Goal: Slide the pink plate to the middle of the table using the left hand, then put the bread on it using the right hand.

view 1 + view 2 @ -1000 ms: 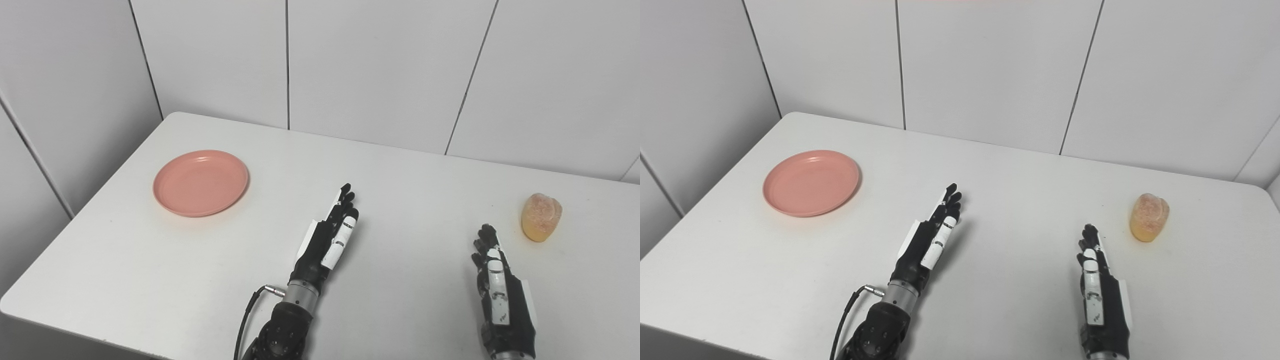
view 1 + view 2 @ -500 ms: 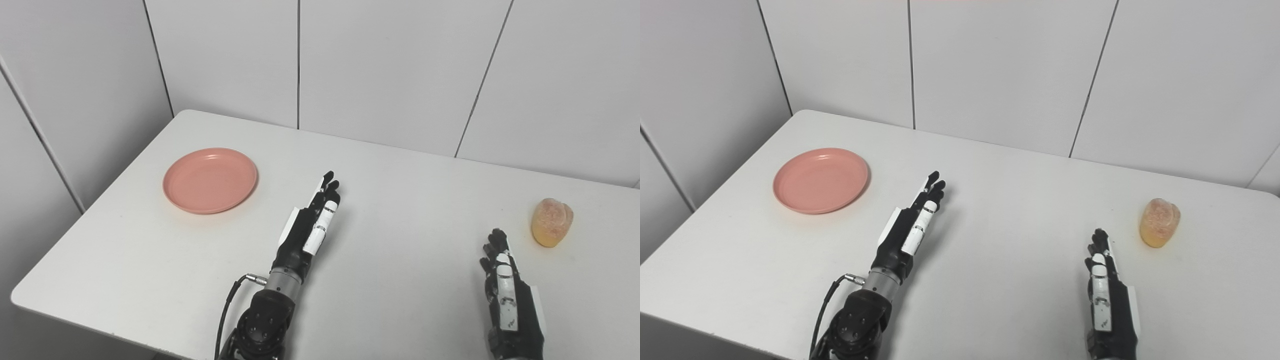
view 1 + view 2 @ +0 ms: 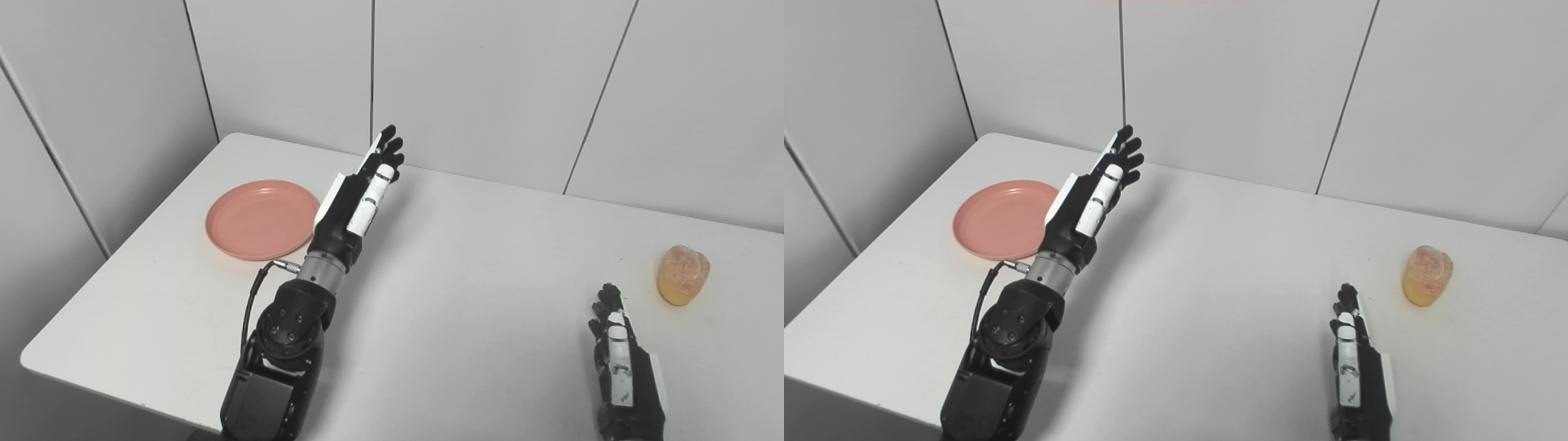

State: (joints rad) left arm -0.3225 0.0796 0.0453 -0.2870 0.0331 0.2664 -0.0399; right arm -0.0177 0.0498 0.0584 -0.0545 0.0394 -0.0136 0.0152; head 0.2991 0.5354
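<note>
Left robot hand [image 3: 358,193] now raised, pink plate [image 3: 260,219] just left.

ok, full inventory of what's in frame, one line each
pink plate: 1, pink, empty, left side of the table, far half
bread: 1, orange-yellow, right side of the table, standing alone
table: 1, white, set against the wall
wall panels: white, dark seams, behind and to the left of the table
left hand: 1, black and white, open, raised beside the plate's right edge
right hand: 1, black and white, open, low at near right, short of the bread
</note>
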